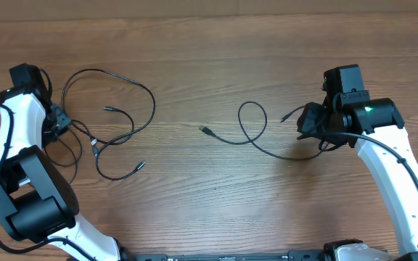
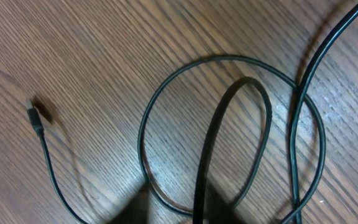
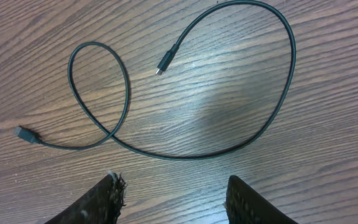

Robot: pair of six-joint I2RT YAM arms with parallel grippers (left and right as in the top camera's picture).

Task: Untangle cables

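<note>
Cable (image 3: 185, 157) lies loose — ahead of right gripper (image 3: 174, 182).

Overhead: left gripper (image 1: 60, 125) is hiding half under its arm, jaws unreadable. Left wrist: one cable loop (image 2: 209, 143) is blurring close to the lens and running off at 6 o'clock. Right wrist: fingers (image 3: 101, 202) of the right gripper (image 3: 174, 180) are getting cropped at 6 o'clock. Overhead: plug (image 1: 205, 130) is showing too small to identify.

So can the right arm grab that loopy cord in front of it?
Probably yes. The right gripper is open right by the cord, which lies flat on the table. Nothing sits on it or between it and the gripper.
</note>
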